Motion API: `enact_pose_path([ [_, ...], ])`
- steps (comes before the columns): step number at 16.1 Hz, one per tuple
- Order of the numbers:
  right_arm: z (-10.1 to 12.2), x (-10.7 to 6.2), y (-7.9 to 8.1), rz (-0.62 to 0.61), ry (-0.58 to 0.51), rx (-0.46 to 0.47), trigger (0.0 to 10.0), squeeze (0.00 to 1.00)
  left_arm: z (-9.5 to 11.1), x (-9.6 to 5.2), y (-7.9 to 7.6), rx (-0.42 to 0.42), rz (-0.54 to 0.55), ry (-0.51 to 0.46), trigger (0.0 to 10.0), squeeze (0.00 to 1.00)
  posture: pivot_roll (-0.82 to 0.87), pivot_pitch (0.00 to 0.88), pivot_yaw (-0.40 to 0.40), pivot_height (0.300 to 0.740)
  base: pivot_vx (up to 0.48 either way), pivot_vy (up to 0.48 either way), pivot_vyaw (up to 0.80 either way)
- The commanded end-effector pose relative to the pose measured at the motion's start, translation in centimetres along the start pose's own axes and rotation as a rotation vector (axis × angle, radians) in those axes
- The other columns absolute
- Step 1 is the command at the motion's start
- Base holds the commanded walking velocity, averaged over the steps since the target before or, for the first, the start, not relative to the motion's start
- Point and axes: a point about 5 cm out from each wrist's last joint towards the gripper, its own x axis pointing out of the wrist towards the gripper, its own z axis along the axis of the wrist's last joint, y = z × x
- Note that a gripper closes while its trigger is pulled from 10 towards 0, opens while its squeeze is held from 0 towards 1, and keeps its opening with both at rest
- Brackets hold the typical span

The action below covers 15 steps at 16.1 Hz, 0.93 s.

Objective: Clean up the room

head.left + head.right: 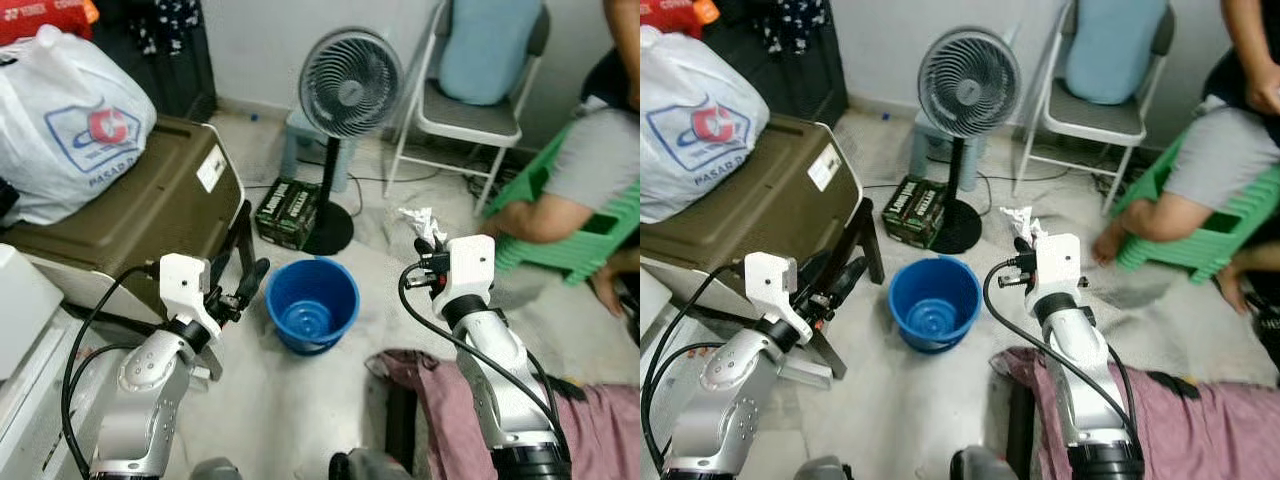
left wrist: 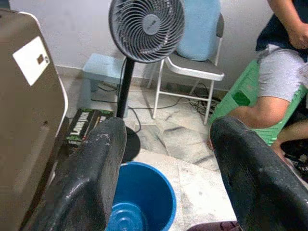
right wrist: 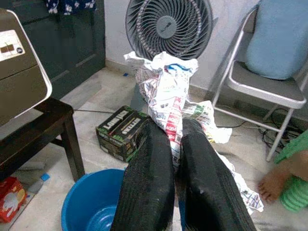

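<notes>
Our right gripper is clamped on a crumpled paper, hanging at 3 o'clock from the blue bucket. Left gripper sits at the bucket's 9, fingers wide apart.

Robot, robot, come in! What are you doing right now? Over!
Right gripper shut on crumpled paper, beside the blue bucket. Left gripper open, near bucket. Fan and person beyond.

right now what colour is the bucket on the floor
Blue, inside and out; the bucket shows best in the left eye view.
</notes>
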Motion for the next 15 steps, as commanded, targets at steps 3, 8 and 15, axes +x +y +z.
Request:
enact_pose_path([
  [3,0.41,0.47,0.42,0.019,-0.016,-0.006,10.0,0.0,0.07,0.08,-0.2,-0.004,-0.007,0.001,10.0,0.0,-0.01,0.094,-0.063,0.74,0.334,0.0,0.0],
  [8,0.58,0.64,0.62,0.026,-0.023,-0.011,10.0,0.0,0.09,0.14,-0.17,-0.005,-0.004,0.002,10.0,0.0,-0.01,0.101,-0.063,0.74,0.337,0.0,0.61],
  [15,0.62,0.79,0.75,0.03,-0.028,-0.008,10.0,0.0,0.08,0.3,-0.27,-0.004,-0.006,0.003,10.0,0.0,-0.01,0.103,-0.066,0.74,0.341,0.0,0.2],
])
